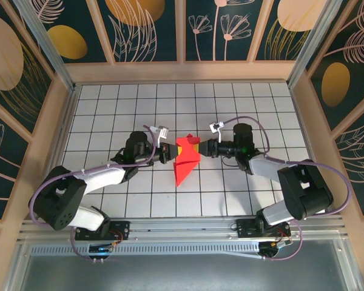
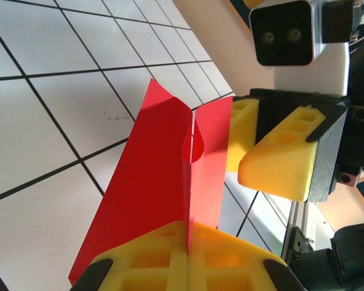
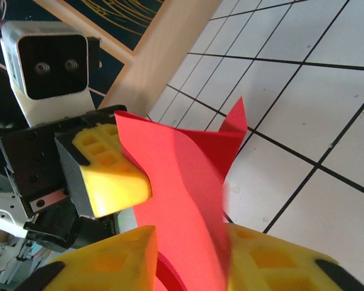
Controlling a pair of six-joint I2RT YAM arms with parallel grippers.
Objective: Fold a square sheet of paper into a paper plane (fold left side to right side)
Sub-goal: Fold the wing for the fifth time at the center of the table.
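Sheet of thin bright red paper [image 1: 185,159], already creased into a wedge w/ its point toward the arm bases, is mid-tabletop, between the two arms. Far end is lifted. Can't tell if the near tip rests on the grid.

Left gripper [image 2: 188,227] has its yellow jaws fully closed on the sheet, right on the upright centre crease, w/ flaps falling away on both sides. Prob. an anchor, pinning the crease so the paper can't slide or twist while the other side gets worked.

Right gripper [image 3: 191,233] comes in from the opposite side. Its yellow jaws are part-open w/ a red flap passing between them and a gap showing, so not clamped as far as I can see. Looks set to take that flap for the side-to-side fold.

Obstacles: the grippers are nose to nose over the sheet, yellow blocks just beside each other, so v. little room to swing a flap across w/o them bumping. One flap curls near the crease and could buckle.

Surroundings: white gridded tabletop [image 1: 109,109], wooden frame [image 1: 182,71] w/ dark floral panels, metal rail [image 1: 182,227] at the near edge, and lilac cables [image 1: 327,167] on the arms. All are well apart from the sheet, none in the way.
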